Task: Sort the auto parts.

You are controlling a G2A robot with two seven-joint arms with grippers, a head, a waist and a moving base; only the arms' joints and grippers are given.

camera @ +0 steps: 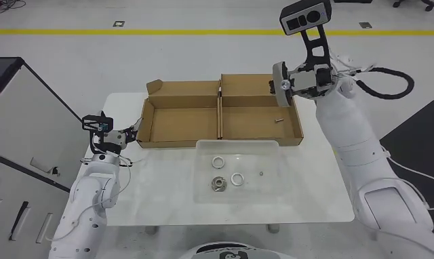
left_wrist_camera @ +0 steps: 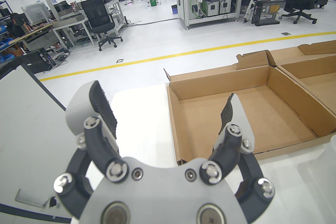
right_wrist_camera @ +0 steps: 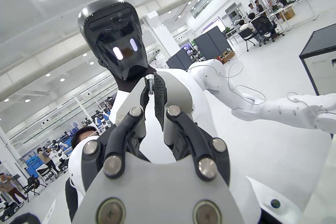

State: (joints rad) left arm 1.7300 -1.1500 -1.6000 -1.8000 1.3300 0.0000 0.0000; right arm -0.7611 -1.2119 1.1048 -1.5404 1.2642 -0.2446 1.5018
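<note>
Right gripper (right_wrist_camera: pixel 152 89) pinches a small, shiny silver, ribbed bolt (right_wrist_camera: pixel 150 81); left gripper (left_wrist_camera: pixel 164 91) spread wide

A yellow line (camera: pixel 135 32) crosses the floor beyond the white table (camera: pixel 163 188).

Top view looks down on table (camera: pixel 163 181); left wrist faces cardboard box (left_wrist_camera: pixel 262 117), shared with top; right wrist tilts upward.

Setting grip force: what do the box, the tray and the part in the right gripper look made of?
Box: corrugated cardboard, matte brown, with folded flaps and raw cut edges. Tray: probably plastic, going by its translucent whitish walls. Part: likely steel, bright and shiny, ridged like a thread; too small to be sure.
</note>
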